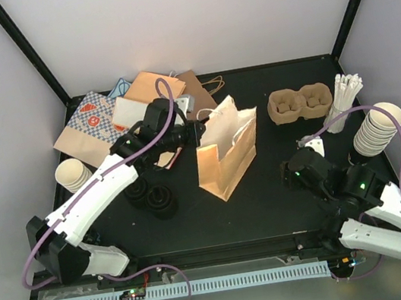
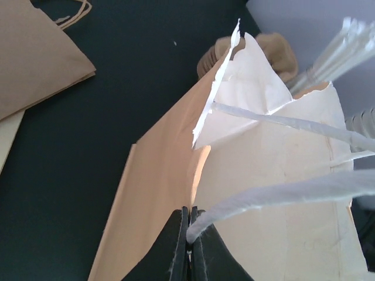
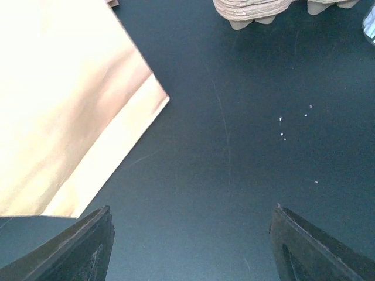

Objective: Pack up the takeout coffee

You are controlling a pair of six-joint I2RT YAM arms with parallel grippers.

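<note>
Now the left gripper (image 2: 188, 213) is pressed together on the white handle (image 2: 281, 196) of the paper bag (image 2: 152, 175), and the right gripper (image 3: 191, 208) stands spread and empty. The pulp carrier (image 1: 300, 102) sits behind it, right of the bag. It looks light and easy to crush, so take it gently by the rim.

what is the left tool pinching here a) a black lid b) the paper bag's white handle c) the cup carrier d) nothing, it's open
b, in the left wrist view the left tool is shut, and the white handle of the paper bag comes out from between its tips.
</note>
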